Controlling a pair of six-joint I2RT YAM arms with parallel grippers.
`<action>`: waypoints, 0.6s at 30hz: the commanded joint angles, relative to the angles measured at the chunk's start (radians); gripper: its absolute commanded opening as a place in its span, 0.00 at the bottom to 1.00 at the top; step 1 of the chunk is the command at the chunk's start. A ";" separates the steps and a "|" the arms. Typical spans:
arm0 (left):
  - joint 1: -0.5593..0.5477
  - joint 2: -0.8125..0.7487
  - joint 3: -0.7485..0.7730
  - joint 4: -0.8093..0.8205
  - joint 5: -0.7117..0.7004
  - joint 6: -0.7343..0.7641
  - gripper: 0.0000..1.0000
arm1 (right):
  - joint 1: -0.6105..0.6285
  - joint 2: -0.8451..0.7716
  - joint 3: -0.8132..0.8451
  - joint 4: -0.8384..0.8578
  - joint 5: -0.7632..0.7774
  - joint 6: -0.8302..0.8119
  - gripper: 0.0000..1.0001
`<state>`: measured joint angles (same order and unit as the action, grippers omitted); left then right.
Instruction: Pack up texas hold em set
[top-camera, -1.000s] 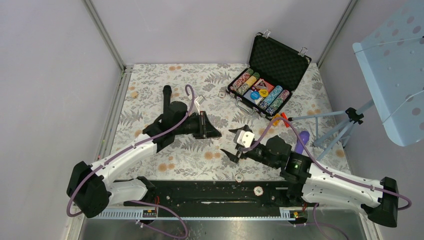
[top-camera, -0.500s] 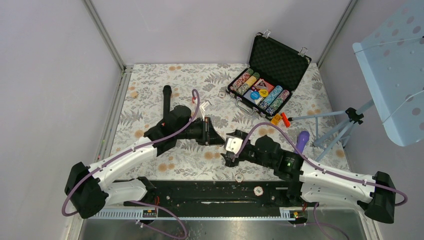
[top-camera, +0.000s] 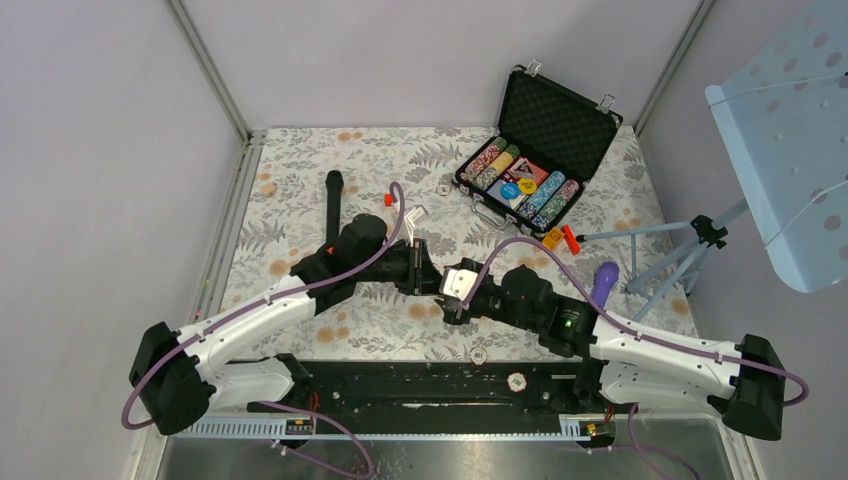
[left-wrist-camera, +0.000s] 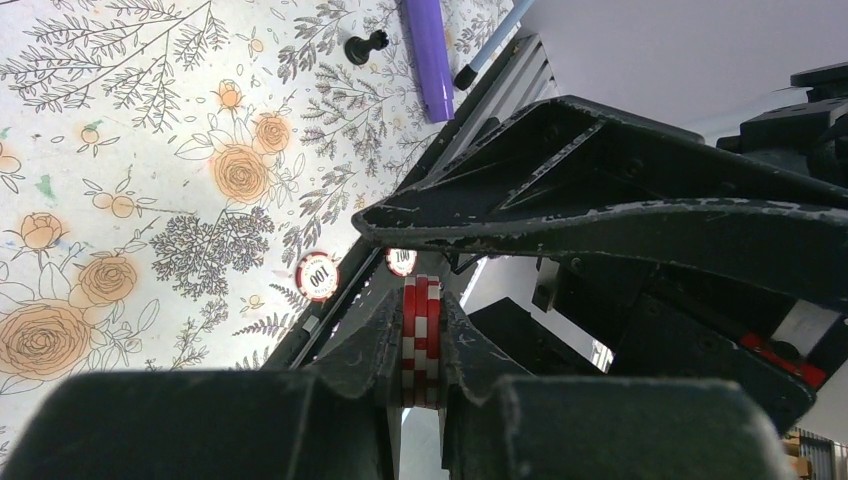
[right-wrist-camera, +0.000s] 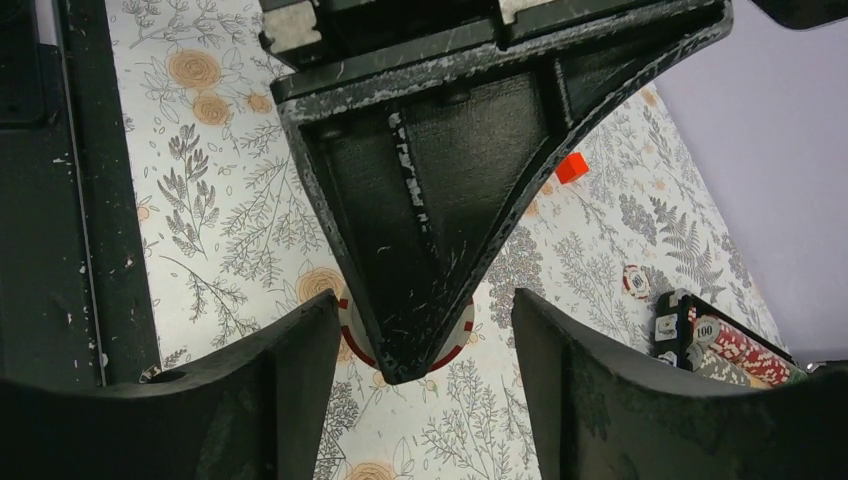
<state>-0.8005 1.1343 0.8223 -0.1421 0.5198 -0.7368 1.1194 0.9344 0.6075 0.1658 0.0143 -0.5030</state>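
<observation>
At the left of the floral table (top-camera: 290, 160) lies a black microphone (top-camera: 333, 200), well apart from the set. To its right the left gripper (top-camera: 430, 273) reaches toward the middle. Its jaws are clamped on a small stack of red-and-white chips (left-wrist-camera: 421, 335), held on edge between the fingertips and above the cloth. The right gripper (right-wrist-camera: 422, 318) meets it tip to tip with its jaws spread wide. Its fingers (right-wrist-camera: 290, 370) stand on either side of the left gripper's tip and the chips, with a gap on each side. Below them, a loose chip (top-camera: 478, 354) lies on the cloth by the near edge, and a second chip (top-camera: 516, 381) sits on the black base rail (top-camera: 400, 385). Farther back, a third chip (top-camera: 444, 187) lies just left of the black briefcase (top-camera: 560, 125). The briefcase stands open at the far right with its lid up. Rows of striped chips (top-camera: 548, 195) and round buttons (top-camera: 510, 190) sit in its tray, well apart from both grippers.
</observation>
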 joint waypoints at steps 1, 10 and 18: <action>-0.008 0.007 0.044 0.027 -0.016 0.014 0.00 | 0.005 0.009 0.052 0.058 -0.008 0.023 0.68; -0.012 0.010 0.044 0.027 -0.018 0.016 0.00 | 0.005 0.016 0.059 0.034 -0.011 0.036 0.15; -0.012 0.018 0.044 0.027 -0.013 0.016 0.27 | 0.004 0.016 0.060 0.036 -0.011 0.054 0.00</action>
<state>-0.8055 1.1492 0.8268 -0.1421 0.5049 -0.7315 1.1202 0.9516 0.6189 0.1623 0.0063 -0.4690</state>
